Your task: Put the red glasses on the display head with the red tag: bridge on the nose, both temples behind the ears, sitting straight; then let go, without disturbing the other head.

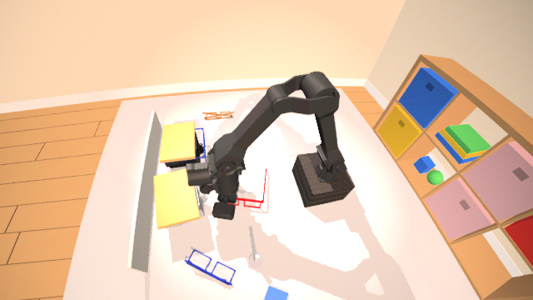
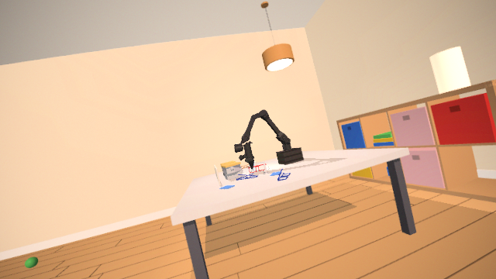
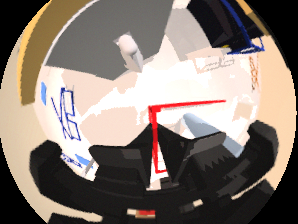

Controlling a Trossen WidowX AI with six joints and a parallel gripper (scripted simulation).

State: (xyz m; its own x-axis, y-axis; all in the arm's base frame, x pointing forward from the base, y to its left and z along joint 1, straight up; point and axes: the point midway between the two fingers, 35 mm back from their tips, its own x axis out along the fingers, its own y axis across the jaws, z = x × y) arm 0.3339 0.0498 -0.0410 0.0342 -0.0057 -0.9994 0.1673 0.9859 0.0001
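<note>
Wooden floorboards (image 1: 25, 196) (image 2: 136, 240) are surrounding a pale worktop (image 1: 104, 233) (image 2: 217, 198) (image 3: 115, 100), where a grey display head (image 1: 176, 200) (image 2: 232, 170) (image 3: 90, 45) with a flat yellow top is serving as your landmark. Beside it, on the side away from the viewer in the top view, a dark head (image 1: 177, 142) (image 3: 205, 20) is wearing blue glasses (image 1: 204, 143) (image 3: 237, 17). Your hand (image 1: 230, 202) (image 2: 252, 167) (image 3: 156, 135) is in front of the grey head, its fingers closing narrowly on the red glasses (image 1: 252, 201) (image 2: 257, 168) (image 3: 154, 120). These are sitting well in front of that head, on neither face; whether they are touching the worktop, you cannot tell. You appear to be securing the grasp. Lifting, aligning, seating the bridge and both temples, and releasing are all remaining. No red tag is showing, but the bare-faced grey head is probably your target.
</note>
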